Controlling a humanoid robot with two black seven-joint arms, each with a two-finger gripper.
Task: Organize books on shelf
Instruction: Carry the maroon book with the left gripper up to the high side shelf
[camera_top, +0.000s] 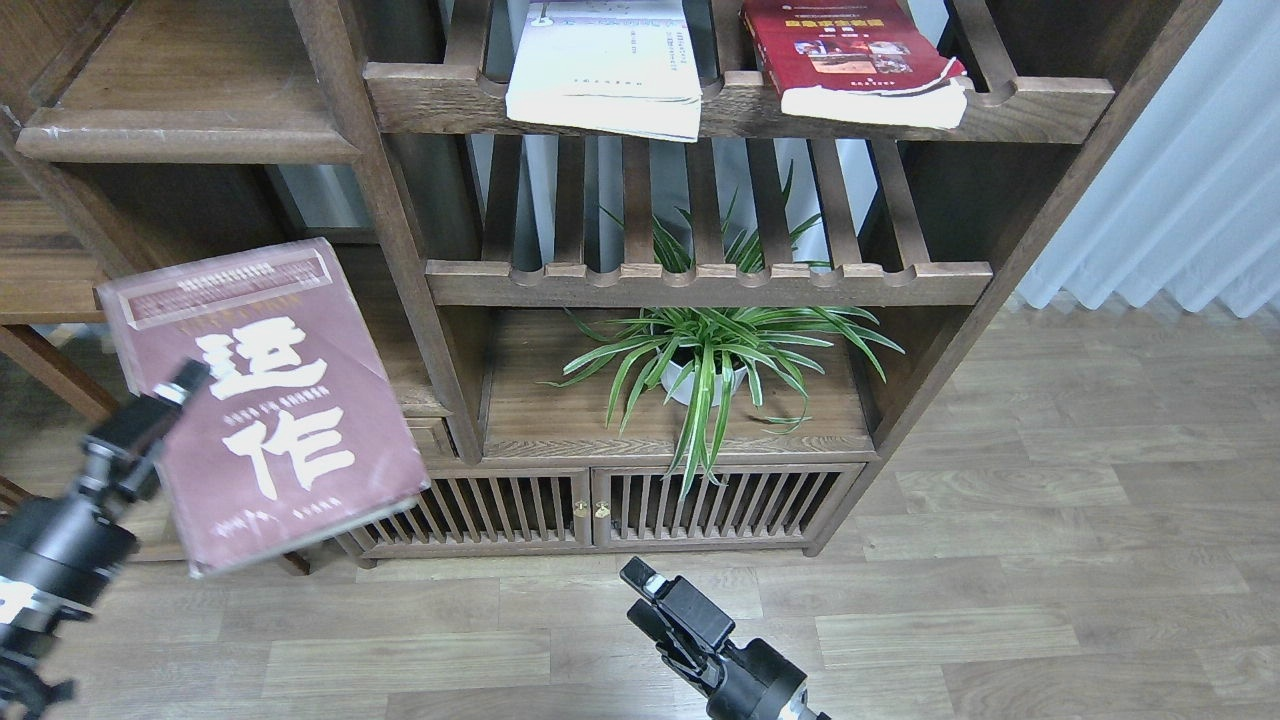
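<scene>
My left gripper (172, 398) is shut on the left edge of the dark maroon book (270, 400) with big white characters. It holds the book cover-up in the air, in front of the bookcase's lower left compartment. One finger (187, 380) lies on the cover and the other is hidden beneath. The solid dark-brown shelf (190, 135) with a rounded front edge is at the upper left, above the book. The white book (605, 70) and the red book (850, 55) lie on the top slatted shelf. My right gripper (648, 588) is empty, low at the bottom centre.
A potted spider plant (705, 360) stands on the lower middle board. An empty slatted shelf (700, 282) runs above it. A low cabinet with slatted doors (600, 505) is below. A white curtain (1180, 180) hangs at the right above wooden floor (1050, 560).
</scene>
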